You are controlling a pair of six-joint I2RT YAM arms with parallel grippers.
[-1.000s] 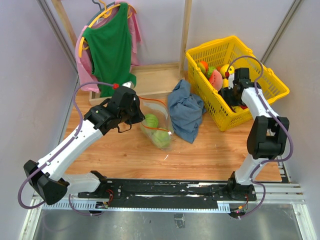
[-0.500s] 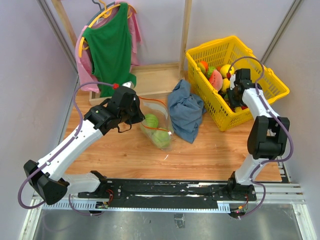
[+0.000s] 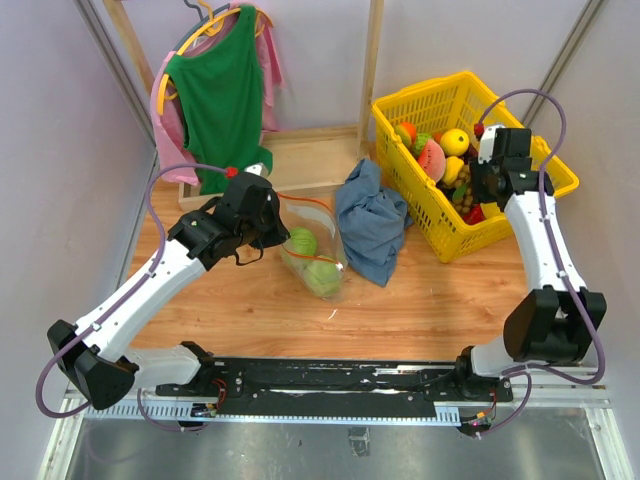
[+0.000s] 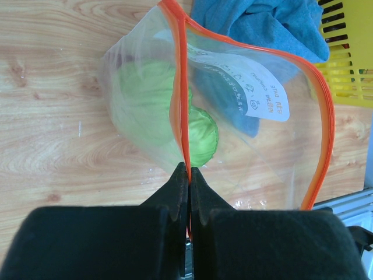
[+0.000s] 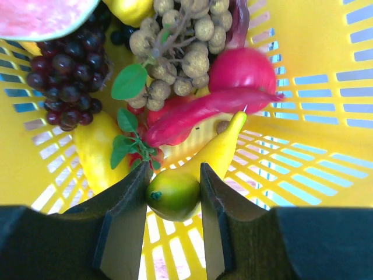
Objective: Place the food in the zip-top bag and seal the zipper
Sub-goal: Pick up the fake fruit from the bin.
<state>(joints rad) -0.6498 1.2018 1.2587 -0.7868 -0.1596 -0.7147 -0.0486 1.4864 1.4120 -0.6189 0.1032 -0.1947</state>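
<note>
1. Left gripper is pinching the zipper of the zip-top bag. Its two fingers are pressing together with only the thin orange strip between them.
2. The bag is lying on the wooden table, and its mouth is standing open. One side of the zipper is running straight away from the fingers, and the other side is bowing out to the right.
3. Some of the food is sitting inside the bag already: a pale-green cabbage and a smaller green ball, the two touching each other.
4. A white label with printed text is showing on the clear wall of the bag.
5. Right gripper is clamping a pear-shaped toy fruit, green at its round end and yellow along its neck. One finger is pressing on each side of the round end.
6. This gripper is reaching down into the yellow basket. I cannot tell if the fruit is resting on the pile or hanging just above it.
7. Other food is lying in the basket beyond the fingers: a red chili, dark grapes, a brown longan bunch and a yellow lemon.
8. A blue cloth is lying crumpled between the bag and the basket, just beside the bag.
</note>
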